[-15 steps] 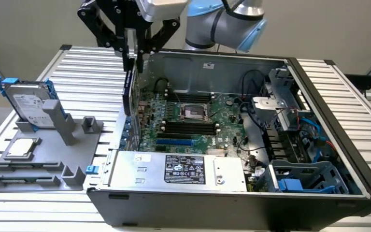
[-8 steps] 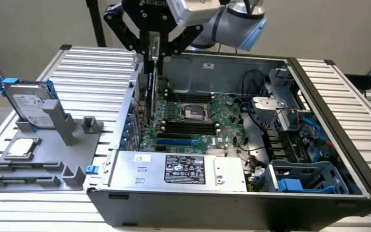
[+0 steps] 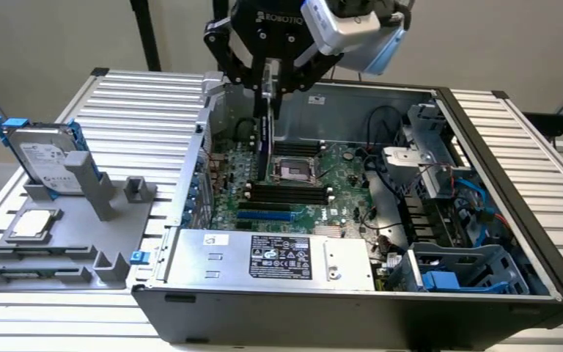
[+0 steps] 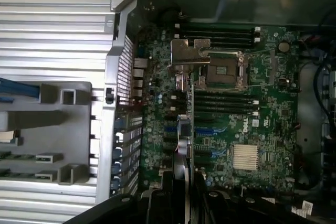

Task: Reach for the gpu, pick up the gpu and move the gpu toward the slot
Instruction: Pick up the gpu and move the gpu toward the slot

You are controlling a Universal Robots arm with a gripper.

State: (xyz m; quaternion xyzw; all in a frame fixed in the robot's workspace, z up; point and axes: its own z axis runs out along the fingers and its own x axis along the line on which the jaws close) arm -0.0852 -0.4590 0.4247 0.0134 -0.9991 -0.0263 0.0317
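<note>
Gripper (image 3: 267,86) at top centre of exterior view, fingers clamped tight on gpu (image 3: 265,128). Card hangs edge-on, vertical, above motherboard (image 3: 306,187) inside open PC case (image 3: 477,183). Hard drive (image 3: 45,158) parked at left on grey holder (image 3: 76,227).

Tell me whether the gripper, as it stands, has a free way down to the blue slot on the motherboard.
Probably yes. The gripper holds the gpu edge-down above the open case, and nothing shows between the card and the blue slot.

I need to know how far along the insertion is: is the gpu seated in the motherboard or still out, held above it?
Out. The gripper holds the gpu on edge, hanging over the motherboard.
</note>
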